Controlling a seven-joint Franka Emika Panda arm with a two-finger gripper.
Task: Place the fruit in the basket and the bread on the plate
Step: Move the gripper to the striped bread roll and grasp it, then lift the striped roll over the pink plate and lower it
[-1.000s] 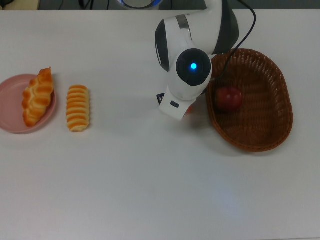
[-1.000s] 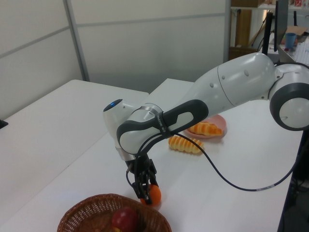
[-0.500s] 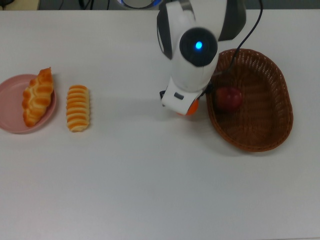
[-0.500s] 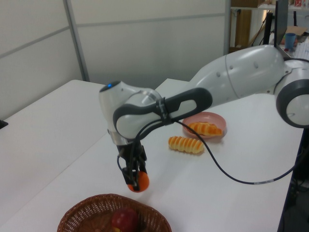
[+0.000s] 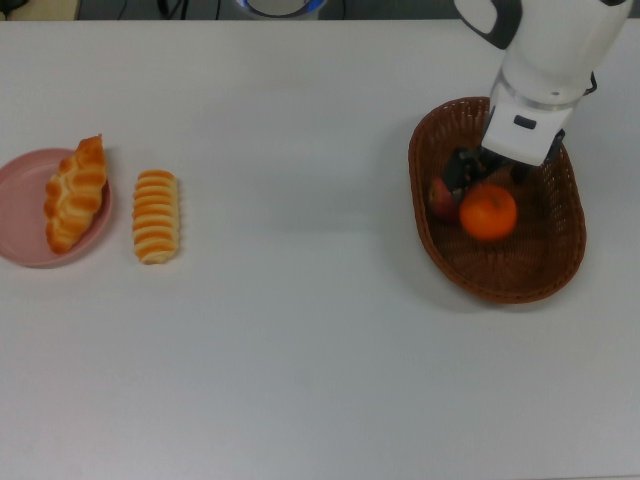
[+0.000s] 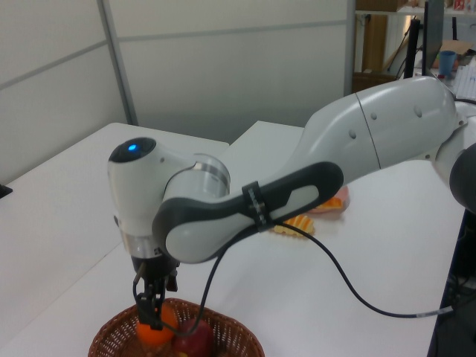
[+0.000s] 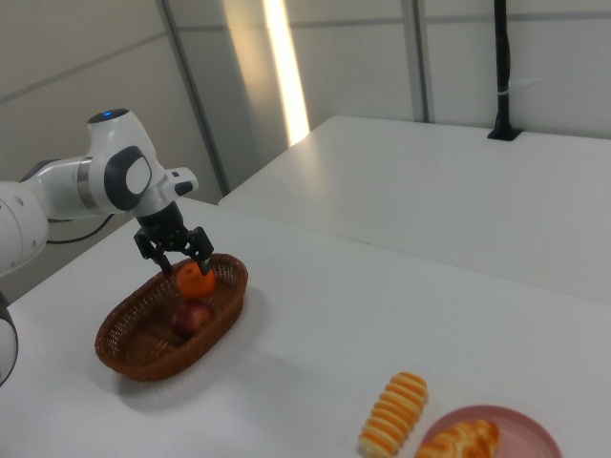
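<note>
Dark brown oval wicker basket (image 5: 556, 262): holds dark red apple (image 7: 191, 316).
Round pink plate (image 5: 14, 214): holds braided golden pastry (image 5: 76, 192).
Tool (image 7: 176, 256): spread, bright orange tangerine (image 5: 488, 212) below.

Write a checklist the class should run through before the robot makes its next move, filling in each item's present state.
1. Tangerine over the basket, not the table: ok.
2. Gripper open, tangerine let go: ok in the right view.
3. Apple in the basket: ok.
4. Braided bread on the pink plate: ok.
5. Ribbed bread on the plate: not ok, it lies on the table beside it.
6. Tangerine settled on the basket floor: cannot tell.
</note>
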